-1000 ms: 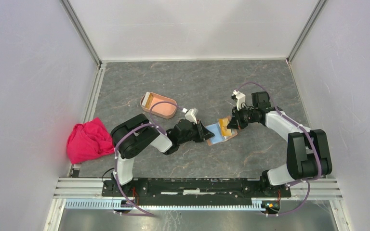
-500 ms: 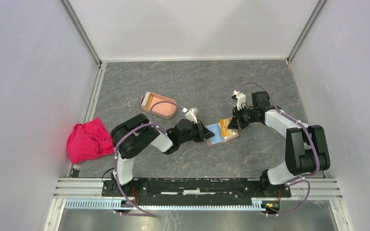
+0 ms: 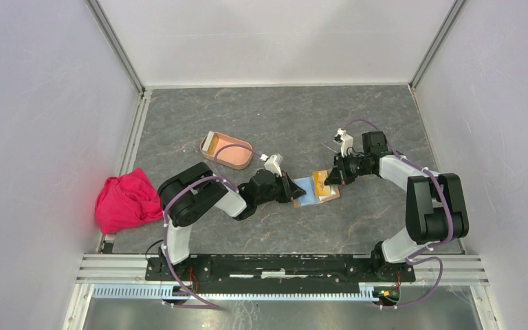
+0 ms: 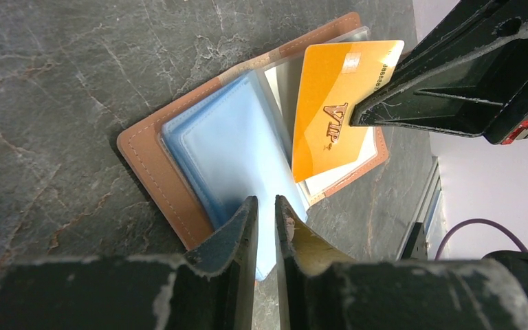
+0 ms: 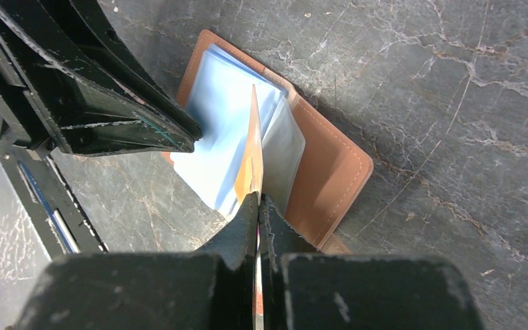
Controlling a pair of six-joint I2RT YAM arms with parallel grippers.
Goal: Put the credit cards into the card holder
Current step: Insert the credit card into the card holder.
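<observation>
My right gripper [image 5: 258,206] is clenched on one long edge of a thin orange plastic credit card [image 4: 333,103] stamped VIP, holding it tilted up over the right half of the open brown leather folding wallet [image 4: 158,172]. I cannot tell whether the card's lower edge is clear of the pocket there. My left gripper [image 4: 267,220] is pinched narrowly on the near edge of the wallet's pale blue clear-plastic sleeve [image 4: 227,144], over the wallet's left half. The salmon-pink shallow oval card holder tray [image 3: 234,155] lies well apart from the wallet, to its left and farther back, with what looks like another orange card [image 3: 211,142] at the end farthest from the wallet. A crumpled pink cloth [image 3: 127,199] sits farther left of the wallet again. I judge the card to be very light, stiff but a little springy, and slick on both faces, so a grip this close to the edge could let it swivel or slip on the way over. A squarer bite across the short end, faces between the pads, would carry it better. The sleeve looks soft and floppy and would likely drag up with the card unless I keep it pinned
</observation>
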